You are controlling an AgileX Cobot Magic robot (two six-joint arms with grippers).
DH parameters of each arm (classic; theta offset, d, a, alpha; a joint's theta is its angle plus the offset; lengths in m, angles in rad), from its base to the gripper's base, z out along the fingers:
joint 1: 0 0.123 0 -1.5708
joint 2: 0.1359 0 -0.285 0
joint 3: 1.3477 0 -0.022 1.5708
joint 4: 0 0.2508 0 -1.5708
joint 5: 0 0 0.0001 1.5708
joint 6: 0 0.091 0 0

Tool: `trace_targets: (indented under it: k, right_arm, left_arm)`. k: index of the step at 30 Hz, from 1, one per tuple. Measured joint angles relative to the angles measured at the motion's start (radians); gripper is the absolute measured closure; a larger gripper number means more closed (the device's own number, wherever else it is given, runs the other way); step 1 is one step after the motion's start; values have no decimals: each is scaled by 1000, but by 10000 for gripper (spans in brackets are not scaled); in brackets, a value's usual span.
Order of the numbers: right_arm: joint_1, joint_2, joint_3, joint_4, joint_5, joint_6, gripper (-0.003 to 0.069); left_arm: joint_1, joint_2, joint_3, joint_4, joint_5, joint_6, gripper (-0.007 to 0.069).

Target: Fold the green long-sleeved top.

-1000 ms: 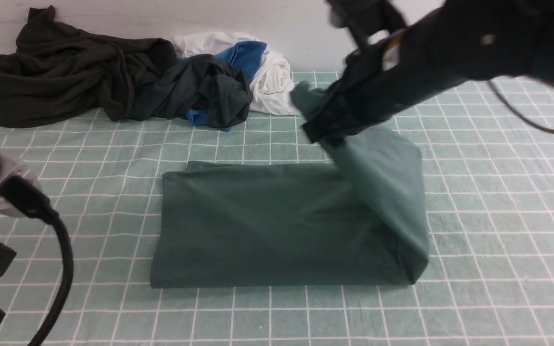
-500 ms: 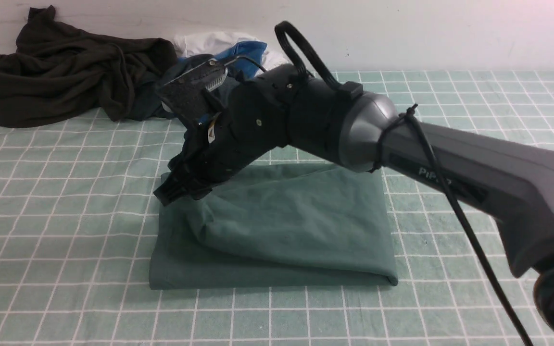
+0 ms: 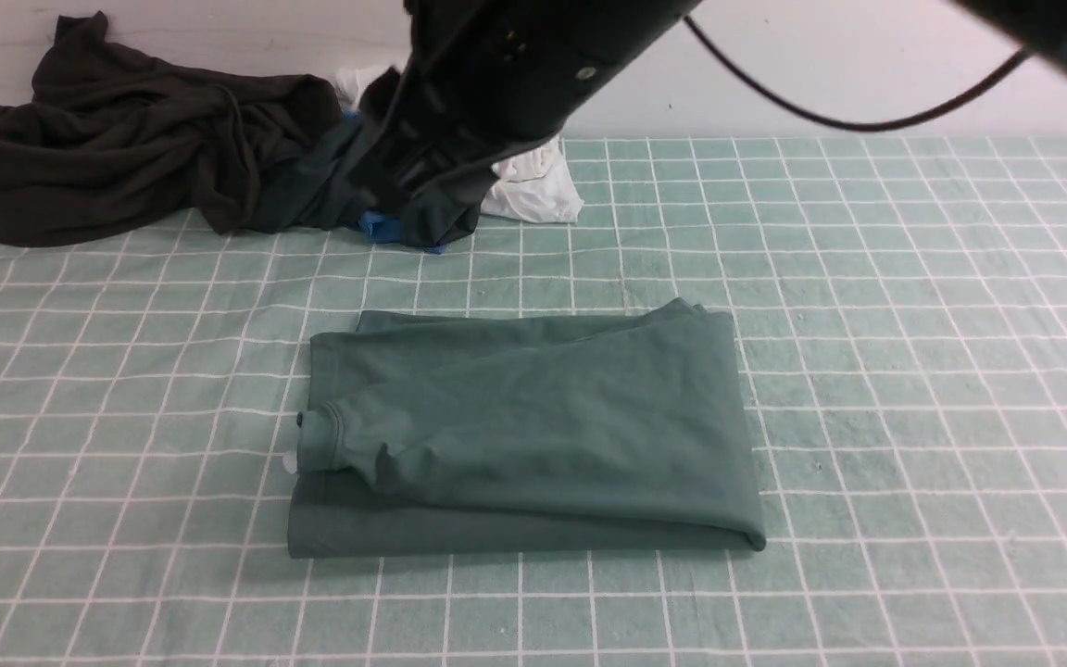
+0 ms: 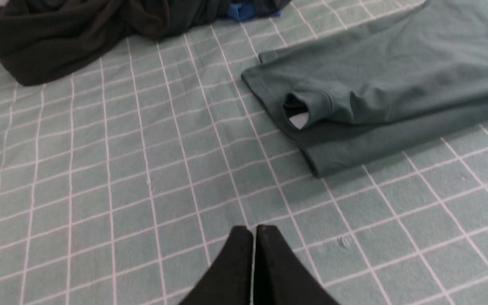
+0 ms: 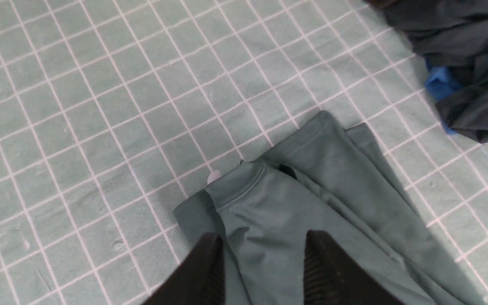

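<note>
**Green top lies folded mid-worktop, both hands free of it**

The green long-sleeved top lies flat in the middle of the worktop, which is covered by a pale green cloth with a white grid. The top is folded into a rough rectangle. An upper layer is laid across from the right and leaves a strip of the lower layer bare along the near and left edges. A sleeve cuff ends at the left edge, and a small white tag pokes out beside it.

The right hand hangs above the cuff end of the top. Its fingers stand apart and it holds nothing; green cloth shows in the gap between them. In the front view the right arm is a dark blur high over the far side of the worktop.

The left hand is closed, fingertips pressed together and empty. It is over bare cloth to the left of the top, well apart from it.

A heap of clothes sits along the far left edge:
- a dark olive-black garment
- a dark teal-grey garment with blue trim
- a white garment, partly hidden behind the arm
</note>
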Motion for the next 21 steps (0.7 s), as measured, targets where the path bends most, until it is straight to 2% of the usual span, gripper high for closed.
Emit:
trace_targets:
  k: [2,3,4,6,11,17,21]
  right_arm:
    - [0,-71,64,-2,3,0,541]
    - [0,-86,80,-2,3,0,550]
    - [0,-133,131,-2,5,0,608]
    - [0,-252,248,-2,-24,5,656]
    - [0,-475,483,-16,-168,42,670]
    - [0,-751,778,-108,-358,134,671]
    - [0,-856,889,-168,-390,180,671]
  left_arm:
    - [0,-18,11,2,-3,-5,628]
    - [0,-21,11,3,-4,-5,628]
    - [0,-27,13,3,-4,-6,628]
    - [0,-28,14,4,-6,-6,628]
    - [0,-29,14,4,-7,-6,628]
    - [0,-29,14,4,-8,-6,628]
    - [0,-29,14,4,-8,-8,628]
